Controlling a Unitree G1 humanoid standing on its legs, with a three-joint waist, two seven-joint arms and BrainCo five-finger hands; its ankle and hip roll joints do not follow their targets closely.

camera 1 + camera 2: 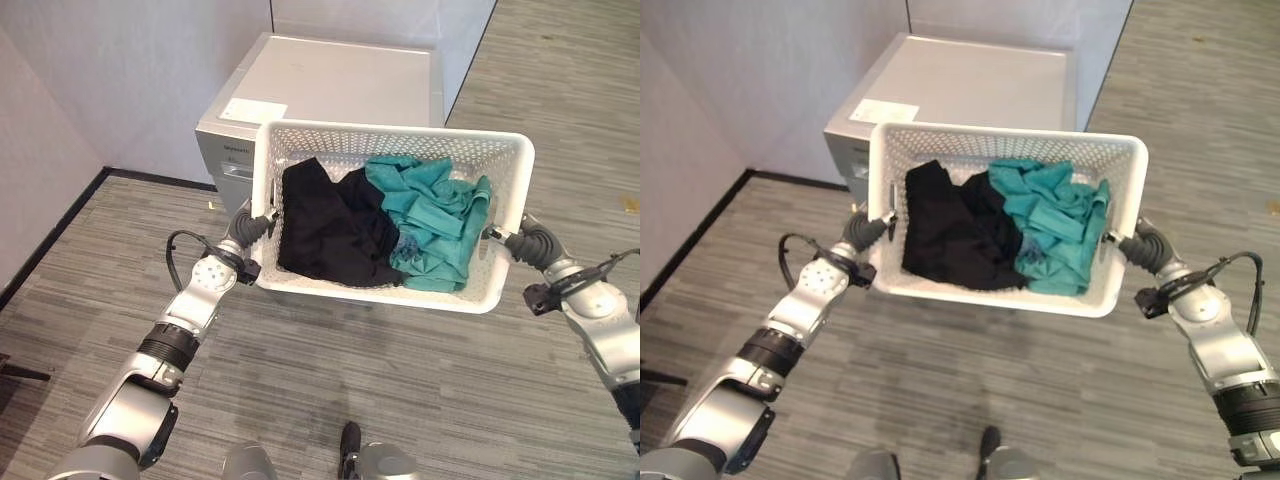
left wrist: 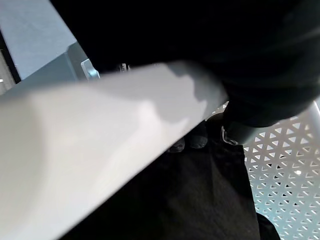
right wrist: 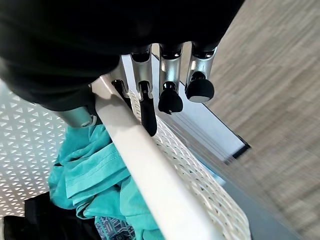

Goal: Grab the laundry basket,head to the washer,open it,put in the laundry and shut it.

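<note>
The white laundry basket hangs in the air between the two hands, tilted, just in front of the grey washer. Inside lie a black garment on the robot's left and a teal garment on its right, touching each other. The left hand is at the basket's left rim, fingers closed, gripping it. The right hand hooks its fingers over the right rim, thumb inside the wall, gripping it.
</note>
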